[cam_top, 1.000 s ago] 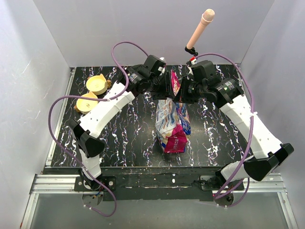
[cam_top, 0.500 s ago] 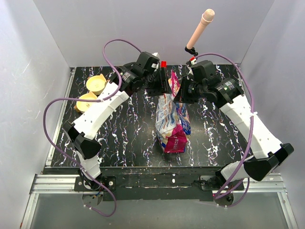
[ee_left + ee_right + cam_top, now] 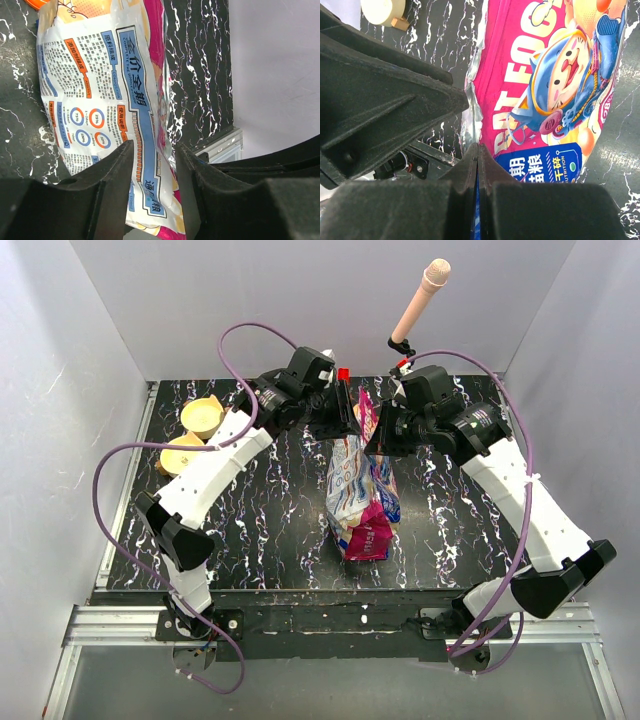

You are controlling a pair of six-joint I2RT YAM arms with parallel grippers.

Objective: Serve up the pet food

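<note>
1. Foil pet food bag (image 3: 362,490) stands at the middle of the surface (image 3: 260,530), its top pinched by the pressed-together right jaws.
2. Left jaws, spread, have backed slightly off the top; opening probably needs a regrip.

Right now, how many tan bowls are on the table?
2. One bowl at the far-left corner; the second bowl just nearer, beside the left arm. Arms may hide others.
</note>
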